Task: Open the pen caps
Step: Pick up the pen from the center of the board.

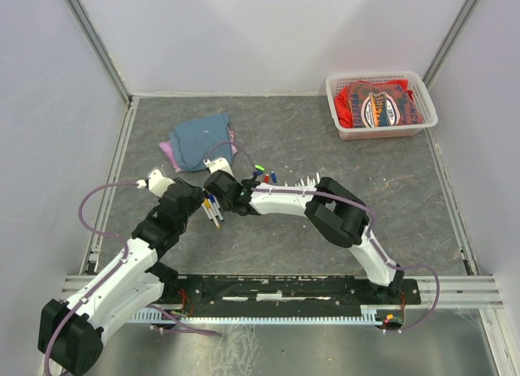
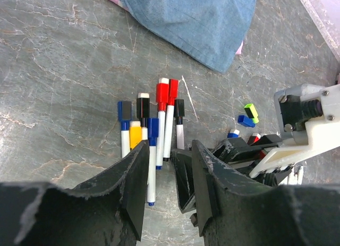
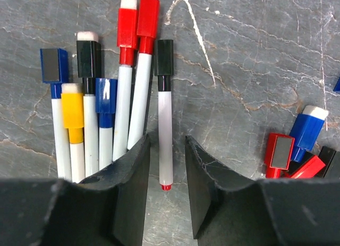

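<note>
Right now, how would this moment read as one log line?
right jaws: open, straddling black-capped pen | left jaws: open, empty, clear of the pens | black cap: on

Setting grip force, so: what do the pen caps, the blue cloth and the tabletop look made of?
Pen caps: likely moulded plastic, smooth, slightly shiny, crisp edges. Blue cloth: soft matte woven fabric, rumpled. Tabletop: hard grey veined surface, stone or stone-print laminate; cannot tell which.

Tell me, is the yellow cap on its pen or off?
On: the yellow cap covers one end of its white barrel, with no gap.
</note>
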Robot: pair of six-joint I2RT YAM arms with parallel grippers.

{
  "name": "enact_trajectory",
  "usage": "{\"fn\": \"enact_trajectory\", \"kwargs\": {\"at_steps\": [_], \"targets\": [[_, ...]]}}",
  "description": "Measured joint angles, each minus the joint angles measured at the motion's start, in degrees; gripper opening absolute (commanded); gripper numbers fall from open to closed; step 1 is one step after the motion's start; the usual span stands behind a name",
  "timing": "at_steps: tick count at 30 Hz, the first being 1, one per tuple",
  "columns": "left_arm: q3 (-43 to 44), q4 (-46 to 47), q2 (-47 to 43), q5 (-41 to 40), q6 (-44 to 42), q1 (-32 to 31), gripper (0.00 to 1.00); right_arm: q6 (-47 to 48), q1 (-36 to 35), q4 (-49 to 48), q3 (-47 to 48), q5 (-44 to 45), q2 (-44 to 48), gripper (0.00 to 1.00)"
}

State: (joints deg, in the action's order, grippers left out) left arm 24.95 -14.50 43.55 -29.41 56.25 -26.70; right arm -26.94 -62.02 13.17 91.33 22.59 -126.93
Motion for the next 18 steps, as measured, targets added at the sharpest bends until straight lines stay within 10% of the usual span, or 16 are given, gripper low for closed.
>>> {"fn": "enact_trajectory", "kwargs": {"at_steps": [18], "targets": [[0.0,0.0,-0.5,1.1,0.9,0.4,0.55,-2.5,-1.6,-5.0,-6.6,2.9,3.0,0.01]]}}
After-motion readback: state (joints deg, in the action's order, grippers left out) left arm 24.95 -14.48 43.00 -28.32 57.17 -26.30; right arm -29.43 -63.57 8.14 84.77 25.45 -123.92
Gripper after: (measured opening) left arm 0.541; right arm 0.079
